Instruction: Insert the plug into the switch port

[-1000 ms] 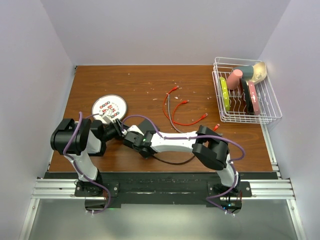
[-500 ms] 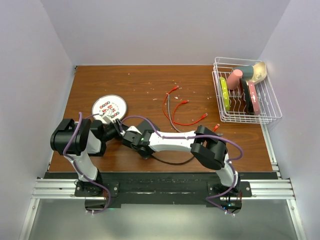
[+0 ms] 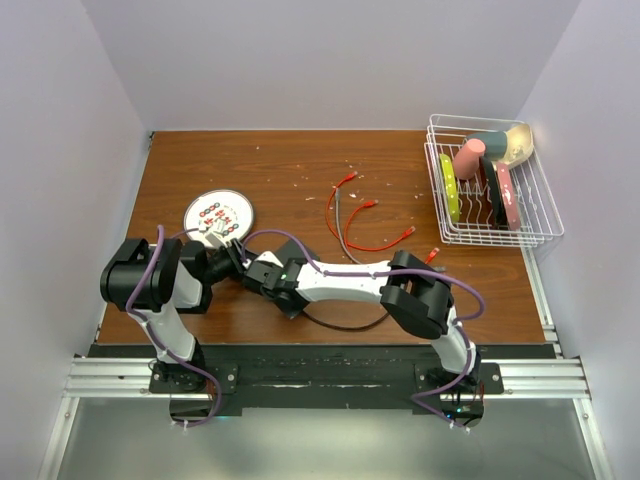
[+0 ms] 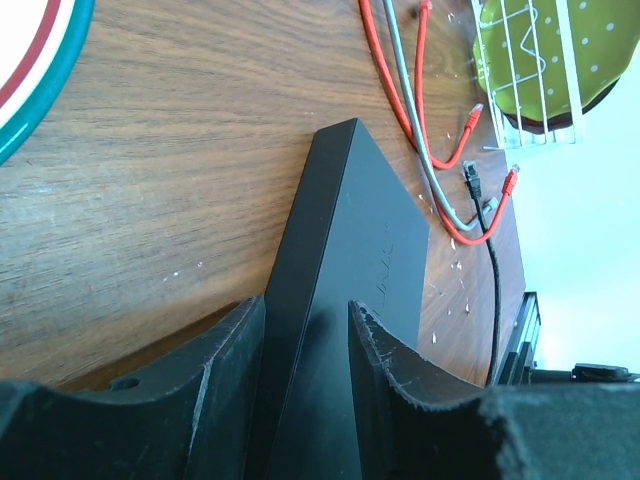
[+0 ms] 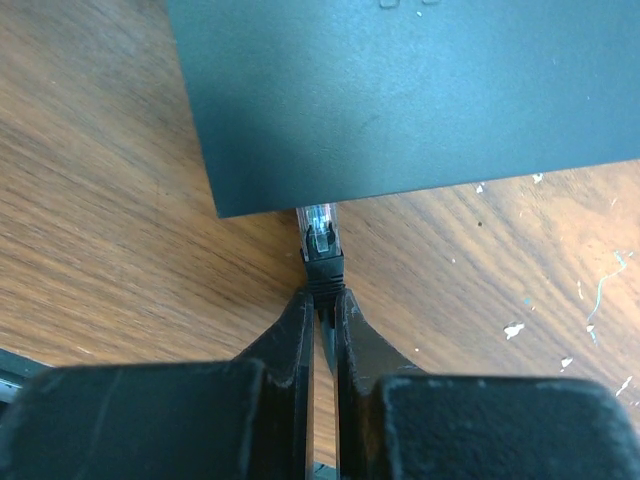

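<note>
A brown wooden table (image 3: 290, 155) is enclosed by plain white walls (image 3: 330, 60). At its left lies a round white plate (image 3: 220, 195) marked with red dots; the left wrist view shows its rim banded in red and teal. Near the middle, thin red cables (image 3: 329, 207) and a grey cable (image 4: 400, 90) lie loosely looped together, with small white specks (image 3: 300, 185) scattered around them. At the far right corner stands a white wire rack (image 3: 540, 215) holding a yellow-green dotted plate (image 3: 449, 188) on edge, a pink cup (image 3: 468, 158) and a pale bowl (image 3: 519, 143).
</note>
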You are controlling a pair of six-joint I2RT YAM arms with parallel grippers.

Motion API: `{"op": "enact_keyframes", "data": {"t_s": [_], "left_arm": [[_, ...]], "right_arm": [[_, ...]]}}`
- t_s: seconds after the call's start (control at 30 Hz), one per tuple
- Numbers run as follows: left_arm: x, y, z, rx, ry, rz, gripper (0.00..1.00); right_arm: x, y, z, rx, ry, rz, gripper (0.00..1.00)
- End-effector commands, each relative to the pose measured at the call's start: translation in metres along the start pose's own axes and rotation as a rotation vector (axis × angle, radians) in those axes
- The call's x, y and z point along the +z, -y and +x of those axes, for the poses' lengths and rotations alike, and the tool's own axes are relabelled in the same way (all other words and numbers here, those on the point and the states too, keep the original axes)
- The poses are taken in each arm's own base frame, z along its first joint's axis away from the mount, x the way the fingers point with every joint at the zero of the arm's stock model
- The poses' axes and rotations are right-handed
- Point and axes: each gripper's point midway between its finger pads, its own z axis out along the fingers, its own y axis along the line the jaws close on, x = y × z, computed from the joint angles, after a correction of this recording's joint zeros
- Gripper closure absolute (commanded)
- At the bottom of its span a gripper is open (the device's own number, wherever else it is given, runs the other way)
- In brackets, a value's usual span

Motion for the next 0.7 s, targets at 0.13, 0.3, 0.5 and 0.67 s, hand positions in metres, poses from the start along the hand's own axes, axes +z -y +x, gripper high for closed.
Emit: {"op": "enact_keyframes", "data": {"t_s": [0.13,0.3,0.5,0.67], "left_arm": [[-0.005,0.000,0.014,-0.017,-0.042,0.002,0.56],[-0.005,0.000,0.014,-0.018,-0.043,0.006,0.56],[-0.005,0.001,0.015,-0.024,-0.045,0.009,0.56],[-0.005,0.001,0.016,-0.023,-0.045,0.011,0.56]], "right_arm": [[0.006,0.005,0.011,0.048,-0.071,0.034,1.00],[0.002,-0.001,-0.004,0.057,-0.020,0.002,1.00],[-0.003,-0.010,-0.027,0.062,0.043,-0.033,1.00],[-0.015,-0.005,-0.044,0.089,0.106,-0.011,1.00]]}}
